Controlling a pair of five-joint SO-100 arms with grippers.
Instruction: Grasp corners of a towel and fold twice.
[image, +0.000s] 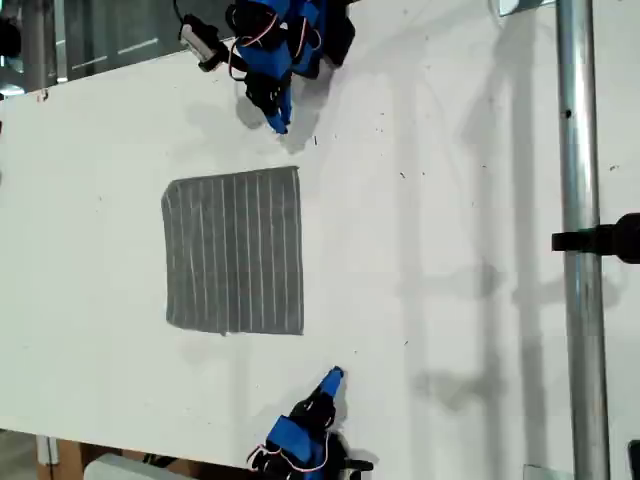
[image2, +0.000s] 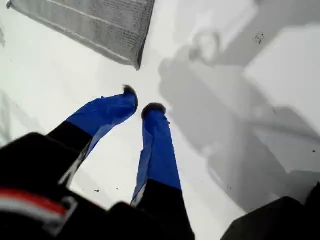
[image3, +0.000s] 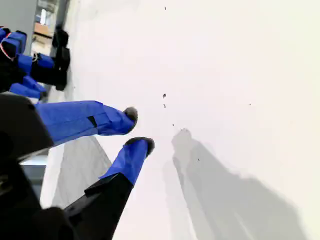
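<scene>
Both grippers empty: my first gripper (image2: 140, 100) and my second gripper (image3: 139, 129) slightly parted; towel (image: 235, 250) lies flat, unfolded.

Overhead ext cam, wrist cams low — share towel (image: 234, 250)

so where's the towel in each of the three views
Exterior view: the towel lies flat on the white table, left of centre, between the two arms.
First wrist view: one corner of it shows beyond my first gripper, apart from it.
Second wrist view: a strip of it shows behind my second gripper.
Shared landmark: its pale stripes.
</scene>
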